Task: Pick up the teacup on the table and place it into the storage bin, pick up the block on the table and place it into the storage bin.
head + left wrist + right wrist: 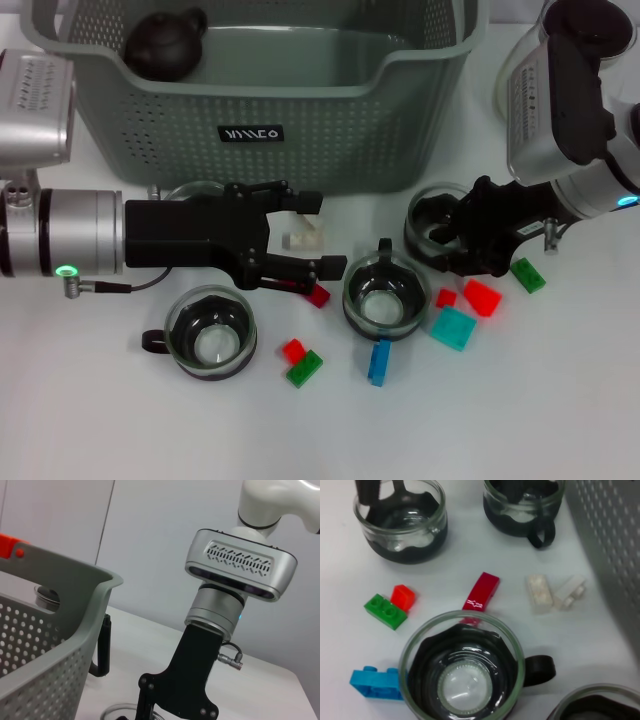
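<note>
Head view: storage bin (300, 110) at the far side of the table, label facing the robot, a dark teapot (163, 45) in its far left corner. Left gripper (318, 236) lies level, pointing right, claw wide open high above a white block (303, 236) just before the bin. Right gripper (448, 243) down over a teacup (437, 222); claw half open; whether it is moving cannot be told. Middle teacup (385, 297), handle toward the bin.

Left wrist view: bin rim (75, 575), right arm beyond.

Right wrist view: red block (482, 591), long axis slanted, between cups.
</note>
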Tool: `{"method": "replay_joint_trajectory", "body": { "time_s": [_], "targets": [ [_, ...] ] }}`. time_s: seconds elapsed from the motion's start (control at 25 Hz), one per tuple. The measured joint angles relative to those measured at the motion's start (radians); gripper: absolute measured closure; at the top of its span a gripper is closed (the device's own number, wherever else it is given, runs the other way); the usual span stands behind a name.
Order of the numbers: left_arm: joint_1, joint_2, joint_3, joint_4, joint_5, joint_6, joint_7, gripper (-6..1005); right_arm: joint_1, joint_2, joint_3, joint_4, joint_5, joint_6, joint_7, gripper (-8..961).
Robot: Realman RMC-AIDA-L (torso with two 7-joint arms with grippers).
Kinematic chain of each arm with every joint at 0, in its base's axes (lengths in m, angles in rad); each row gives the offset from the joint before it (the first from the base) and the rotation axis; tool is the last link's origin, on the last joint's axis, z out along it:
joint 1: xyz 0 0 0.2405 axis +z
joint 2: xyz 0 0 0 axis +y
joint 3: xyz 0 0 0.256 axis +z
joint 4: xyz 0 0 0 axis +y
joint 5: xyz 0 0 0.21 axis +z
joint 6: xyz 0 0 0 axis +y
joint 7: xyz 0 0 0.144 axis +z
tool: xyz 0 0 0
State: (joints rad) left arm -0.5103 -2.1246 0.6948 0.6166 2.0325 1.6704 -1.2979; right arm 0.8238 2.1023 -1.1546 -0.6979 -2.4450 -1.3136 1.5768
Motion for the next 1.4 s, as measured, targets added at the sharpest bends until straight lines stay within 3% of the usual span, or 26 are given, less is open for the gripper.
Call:
{"method": "replay_joint_trajectory", "body": {
  "time_s": [0.12, 0.44, 0.76, 0.88, 0.92, 1.08, 1.24, 1.4],
  "targets": [
    [0.001, 0.000, 0.000, -0.002, 0.000, 0.000, 0.000, 85, 0.000, -0.003, 0.000, 0.000, 0.000, 0.002, 0.027, 634],
    [0.010, 0.003, 0.000, -0.012, 0.000, 0.000, 0.002, 86, -0.004, -0.004, 0.005, -0.012, 0.001, -0.015, 0.078, 863],
    [0.022, 0.004, 0.000, -0.012, 0.000, 0.001, 0.002, 88, -0.028, -0.008, 0.010, -0.087, -0.004, -0.089, 0.143, 883],
    [0.025, 0.006, 0.000, -0.012, 0.000, 0.002, 0.002, 89, -0.068, -0.012, 0.021, -0.197, -0.004, -0.181, 0.194, 883],
    [0.027, 0.006, 0.000, -0.012, 0.000, 0.002, 0.002, 89, -0.095, -0.013, 0.044, -0.300, -0.001, -0.278, 0.238, 883],
    [0.028, 0.006, -0.003, -0.012, 0.000, 0.008, 0.002, 90, -0.111, -0.008, 0.101, -0.444, 0.016, -0.430, 0.308, 883],
    [0.028, 0.006, -0.012, -0.012, 0.000, 0.008, 0.007, 91, -0.102, -0.008, 0.149, -0.627, 0.153, -0.629, 0.491, 883],
    [0.025, 0.004, -0.012, -0.011, 0.000, 0.002, 0.018, 92, -0.047, -0.033, 0.159, -0.718, 0.355, -0.664, 0.690, 882]
  ]
}}
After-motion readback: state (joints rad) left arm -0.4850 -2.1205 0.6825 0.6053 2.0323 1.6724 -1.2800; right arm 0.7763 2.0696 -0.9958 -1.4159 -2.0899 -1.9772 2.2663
